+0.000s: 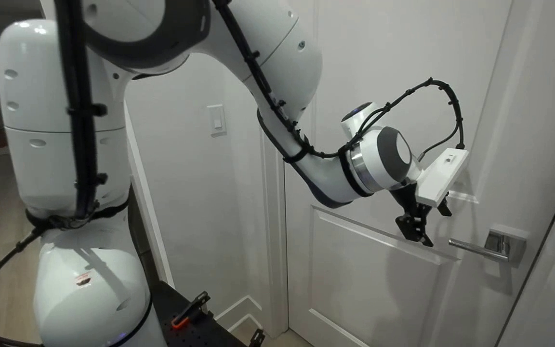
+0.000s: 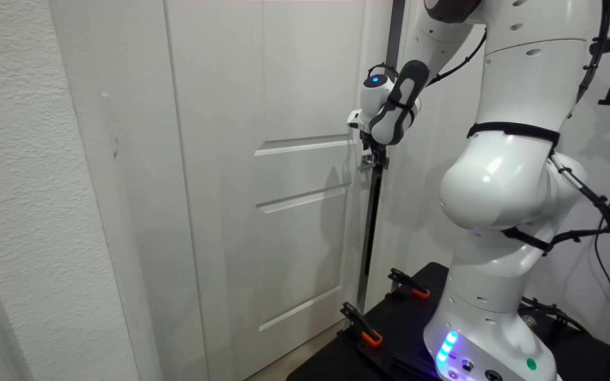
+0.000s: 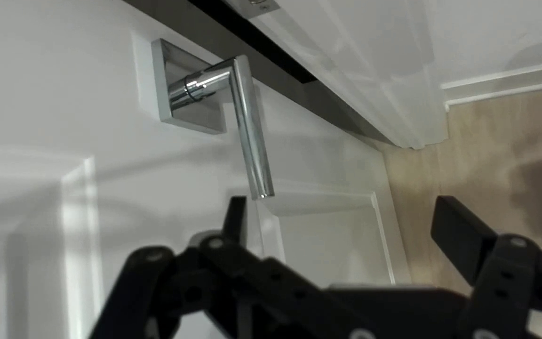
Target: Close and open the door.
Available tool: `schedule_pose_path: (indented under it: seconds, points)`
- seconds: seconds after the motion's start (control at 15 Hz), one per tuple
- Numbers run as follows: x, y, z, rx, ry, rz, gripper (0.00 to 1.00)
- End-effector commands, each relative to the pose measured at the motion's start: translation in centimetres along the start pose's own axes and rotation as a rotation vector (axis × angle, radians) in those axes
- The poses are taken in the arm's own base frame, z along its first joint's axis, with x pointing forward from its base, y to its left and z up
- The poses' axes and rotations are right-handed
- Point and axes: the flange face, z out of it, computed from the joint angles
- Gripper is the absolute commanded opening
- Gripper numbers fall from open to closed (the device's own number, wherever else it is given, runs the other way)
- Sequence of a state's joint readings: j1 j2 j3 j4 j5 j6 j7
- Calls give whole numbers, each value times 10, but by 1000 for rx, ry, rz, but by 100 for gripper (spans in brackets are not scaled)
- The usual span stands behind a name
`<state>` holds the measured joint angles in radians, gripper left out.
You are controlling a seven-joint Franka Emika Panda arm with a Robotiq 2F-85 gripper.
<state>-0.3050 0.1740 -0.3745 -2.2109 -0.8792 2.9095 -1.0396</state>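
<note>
Jaws wide, nr dr lever (image 3: 251,127)

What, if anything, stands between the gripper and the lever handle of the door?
Nothing visible does. In the wrist view, no object lies between the open gripper and the silver lever handle of the white door. An exterior view also shows only a gap between the fingertips and the lever handle.

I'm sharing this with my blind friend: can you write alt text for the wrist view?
A silver lever handle on a square plate juts from a white paneled door. Across the bottom, the black tool stands wide open, holding nothing. Pale floor shows at right.
</note>
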Motion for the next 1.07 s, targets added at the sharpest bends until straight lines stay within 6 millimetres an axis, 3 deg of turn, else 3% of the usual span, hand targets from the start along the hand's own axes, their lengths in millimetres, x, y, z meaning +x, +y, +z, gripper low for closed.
schedule_pose_path:
  seconds: [0.0, 0.27, 0.6, 1.0]
  points:
    - [-10, 25, 28, -43, -19, -47, 100]
    - [-19, 30, 65, -48, -25, -64, 100]
    - [-11, 31, 117, -31, -6, -109, 100]
    - [-2, 52, 140, -96, 5, -130, 100]
